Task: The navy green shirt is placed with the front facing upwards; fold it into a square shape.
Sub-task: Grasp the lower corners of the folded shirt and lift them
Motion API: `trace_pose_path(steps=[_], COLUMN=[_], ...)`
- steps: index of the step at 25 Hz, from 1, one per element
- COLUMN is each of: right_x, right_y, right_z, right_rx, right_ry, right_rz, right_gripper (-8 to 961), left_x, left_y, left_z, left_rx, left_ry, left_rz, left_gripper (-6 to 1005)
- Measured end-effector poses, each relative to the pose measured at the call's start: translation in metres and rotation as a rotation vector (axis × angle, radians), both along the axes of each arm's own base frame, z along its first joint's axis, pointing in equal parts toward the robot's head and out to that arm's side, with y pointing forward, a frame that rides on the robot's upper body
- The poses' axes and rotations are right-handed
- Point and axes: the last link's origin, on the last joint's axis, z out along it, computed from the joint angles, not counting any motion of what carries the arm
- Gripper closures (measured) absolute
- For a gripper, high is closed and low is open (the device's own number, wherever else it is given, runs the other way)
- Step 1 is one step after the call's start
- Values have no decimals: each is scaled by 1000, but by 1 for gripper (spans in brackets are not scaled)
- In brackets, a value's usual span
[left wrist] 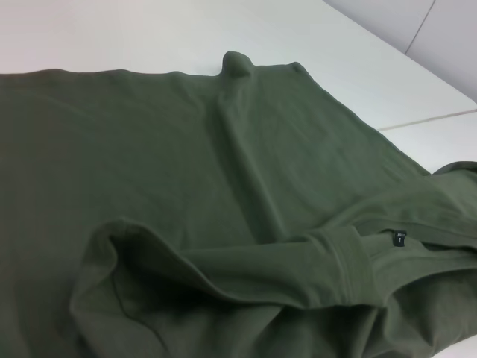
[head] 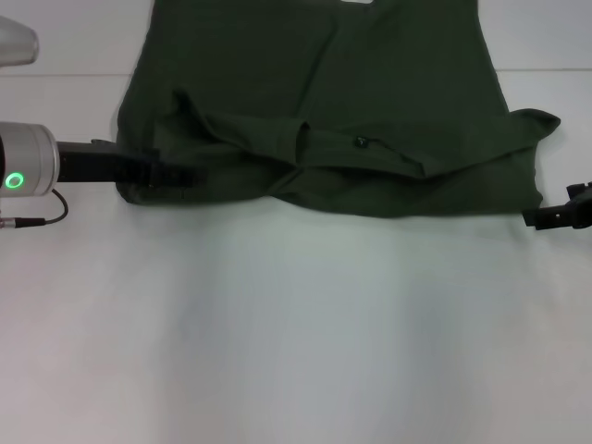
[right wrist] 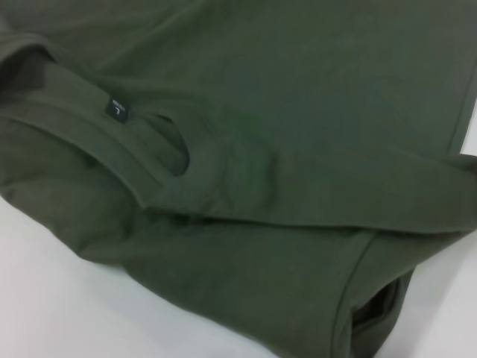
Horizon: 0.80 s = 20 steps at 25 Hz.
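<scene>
Left hand point(head: 171, 173) is by the navy green shirt point(head: 370, 92) at its near-left edge, grip width unclear.

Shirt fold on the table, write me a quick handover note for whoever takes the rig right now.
Left gripper: low at the shirt's near left corner, on or under the cloth edge.
Right gripper: just off the shirt's near right corner, not touching cloth.
Shirt: spread on the white table, far end running out of the head view. Near end with the collar and neck label is doubled back over the body in a rumpled band.
Done: a first, uneven fold of the near end.
Left: smooth that fold, then fold down to a square.
</scene>
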Motion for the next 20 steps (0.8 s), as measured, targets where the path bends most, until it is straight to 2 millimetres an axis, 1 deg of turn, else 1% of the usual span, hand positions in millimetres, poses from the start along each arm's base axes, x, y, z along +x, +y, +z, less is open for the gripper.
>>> trace_pose_path(steps=[14, 17, 20], right_x=[-2, -1, 0], right_y=[11, 11, 13], right_z=[-11, -15, -17], right_rx=[3, -17, -30], right_ry=[-9, -4, -10], right_rz=[34, 29, 15], right_gripper=[43, 44, 135], left_x=[0, 0, -1], left_y=[0, 1, 1], left_z=[-3, -3, -2], left_rx=[7, 11, 20], left_ry=[0, 2, 5], left_rz=[4, 4, 6], left_gripper=[76, 76, 77])
